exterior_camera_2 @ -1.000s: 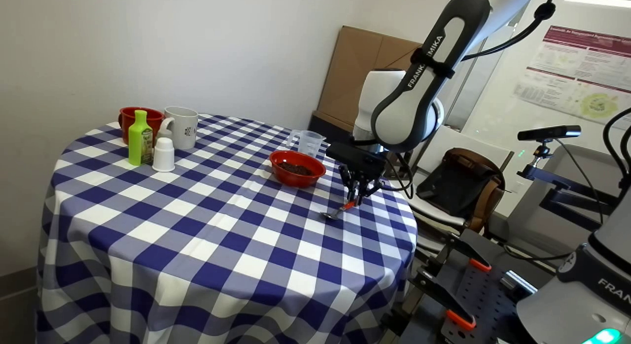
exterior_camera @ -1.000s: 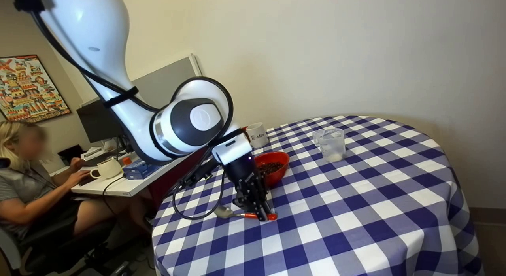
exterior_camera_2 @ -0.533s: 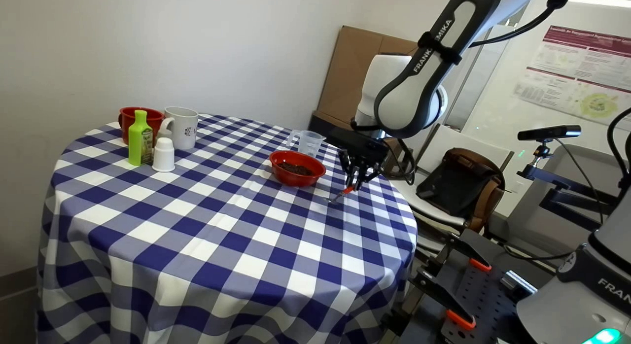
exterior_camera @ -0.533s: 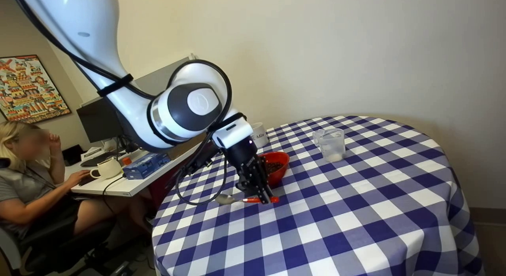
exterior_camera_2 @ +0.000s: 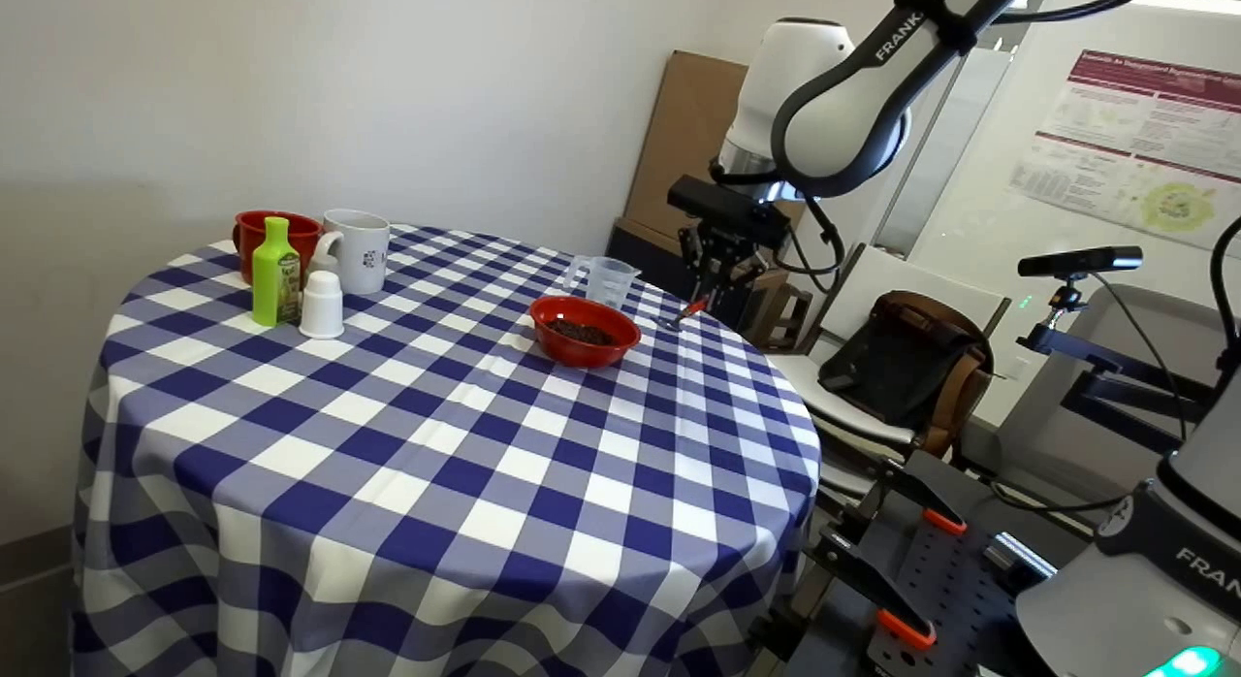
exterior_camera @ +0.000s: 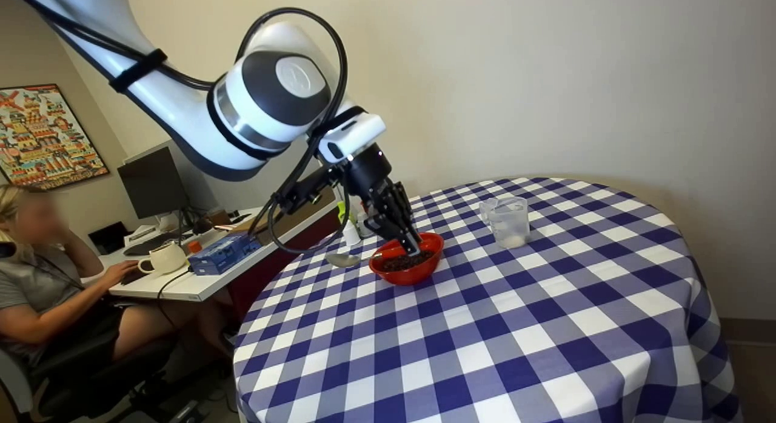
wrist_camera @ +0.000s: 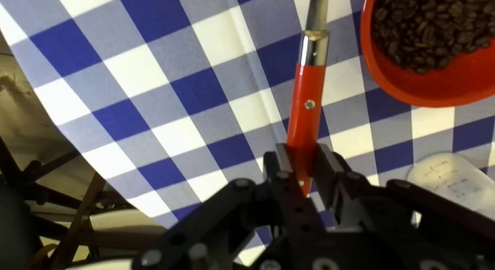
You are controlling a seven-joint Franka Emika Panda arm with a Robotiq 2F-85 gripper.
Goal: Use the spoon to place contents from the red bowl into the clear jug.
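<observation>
Right, the gripper (wrist_camera: 303, 158) is clamped tight, both fingers (wrist_camera: 283, 158) pressed against the orange-red handle of the spoon (wrist_camera: 307, 107), and its butt end pokes out behind them in the wrist view! Up past the grip come the shiny collar and the metal neck, and then the top edge cuts the rest away. For the scoop (exterior_camera: 344, 260), go to an exterior view: pointing left, held up off the checked tablecloth (exterior_camera: 503, 350). Over at the red bowl (exterior_camera_2: 587, 355), what a load, dark brown beans (wrist_camera: 433, 30) piled to one side with bare red showing beside them! The spoon hangs just to the right of that bowl in an exterior view, apart from it. And the clear jug (exterior_camera_2: 611, 282)? Standing upright on the far side of the bowl, a shade to the right, its own handle turned left. Far left, quite a little crowd: a lime-green bottle (exterior_camera_2: 265, 287) and a small white container (exterior_camera_2: 322, 313) at the front, a red mug (exterior_camera_2: 307, 241) and a white mug (exterior_camera_2: 368, 262) close behind. Meanwhile, in an exterior view, a seated person (exterior_camera: 36, 296) fills the left edge, at a white desk (exterior_camera: 203, 285) with a blue box (exterior_camera: 221, 256) on it.
</observation>
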